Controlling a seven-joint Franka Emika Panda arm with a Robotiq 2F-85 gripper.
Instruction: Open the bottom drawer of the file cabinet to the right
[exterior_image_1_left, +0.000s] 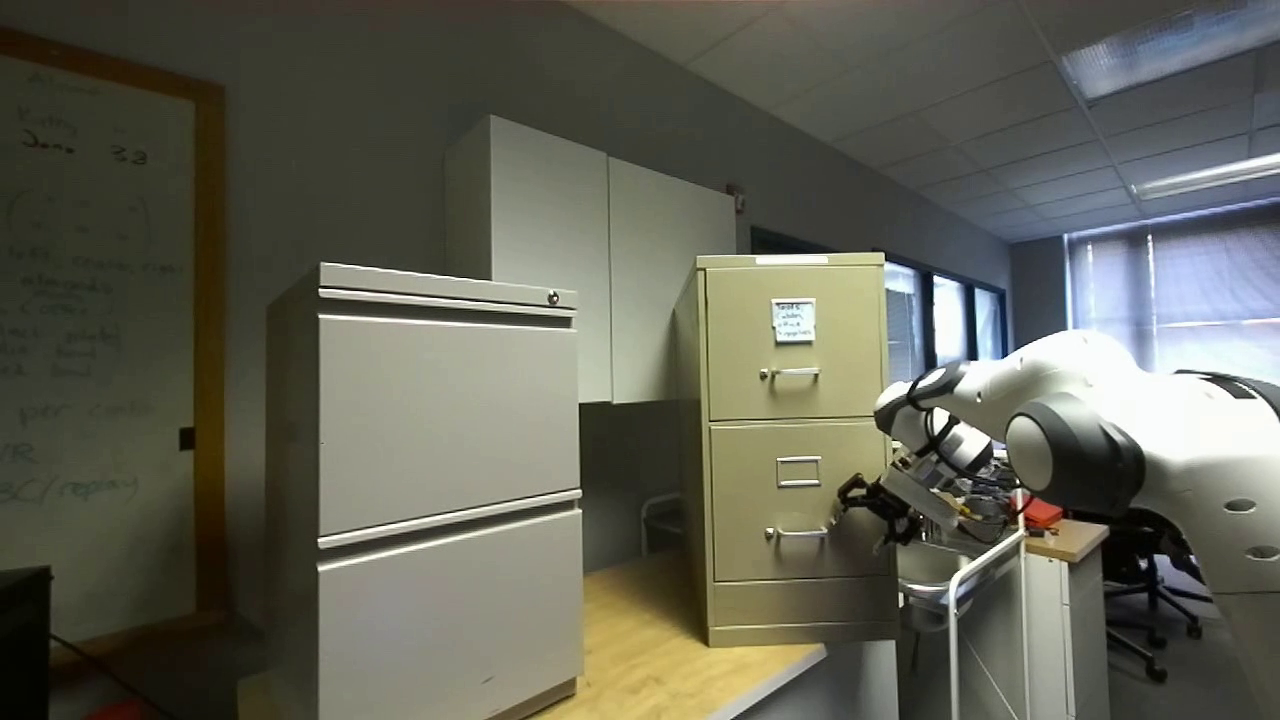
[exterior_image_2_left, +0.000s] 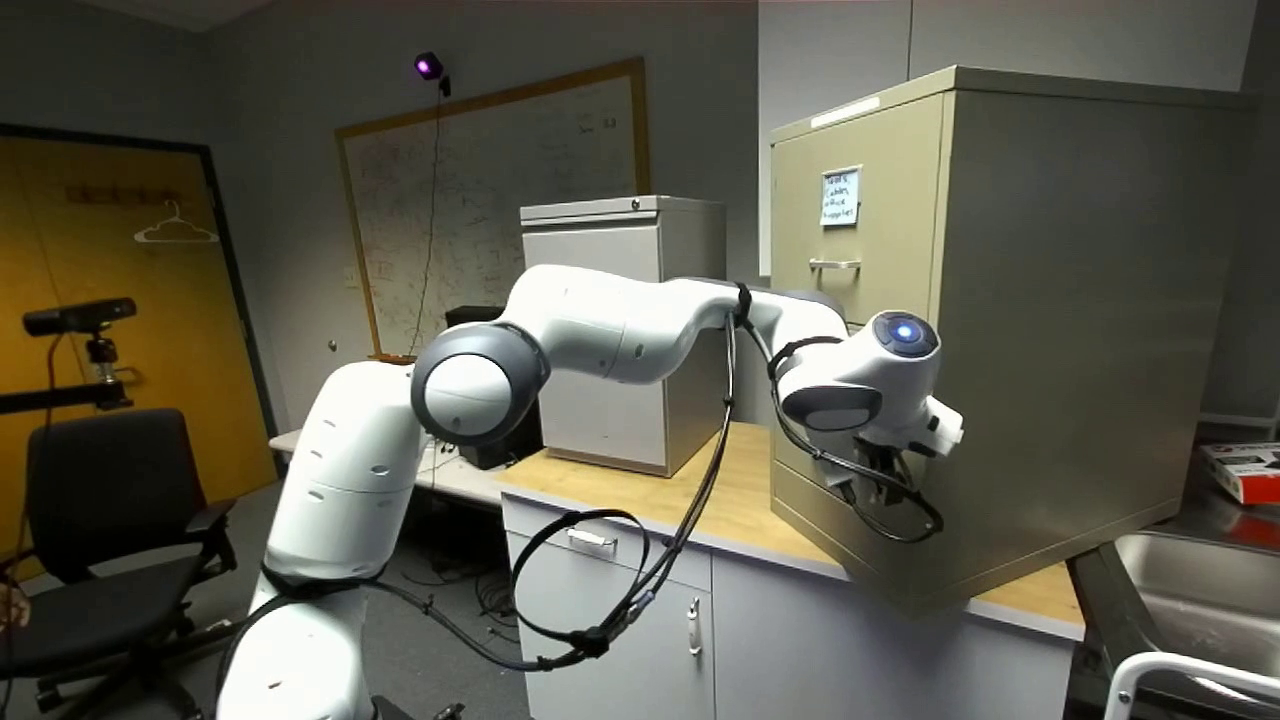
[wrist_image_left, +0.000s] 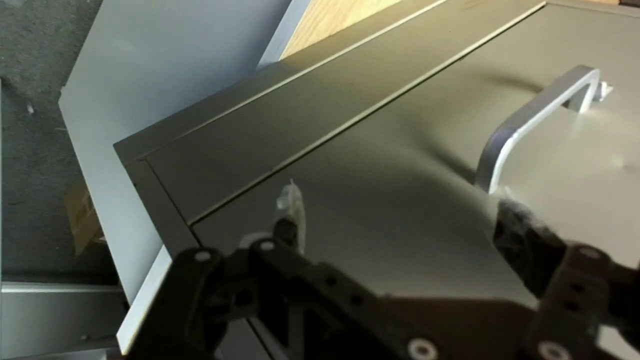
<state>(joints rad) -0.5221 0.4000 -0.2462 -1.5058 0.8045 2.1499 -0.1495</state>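
Note:
The file cabinet (exterior_image_1_left: 776, 354) is tall and tan and shows in both exterior views (exterior_image_2_left: 1080, 300). Its bottom drawer (exterior_image_1_left: 745, 480) is shut, with a label holder (exterior_image_1_left: 799, 471) and a silver handle (exterior_image_1_left: 800, 534). The handle also shows in the wrist view (wrist_image_left: 530, 117), right of centre. My gripper (exterior_image_1_left: 857, 533) is open and empty in front of the drawer's right part. In the wrist view (wrist_image_left: 400, 200), its right fingertip is at the handle's near end; whether they touch I cannot tell. The left fingertip is over the bare drawer front. The arm mostly hides the gripper in an exterior view (exterior_image_2_left: 885, 480).
A light-grey cabinet (exterior_image_1_left: 450, 430) stands beside the file cabinet on the wooden counter (exterior_image_1_left: 640, 620). A sink (exterior_image_2_left: 1200, 580) and a white metal rail (exterior_image_1_left: 955, 600) are on the file cabinet's other side. Black cables (exterior_image_2_left: 690, 500) hang from the arm.

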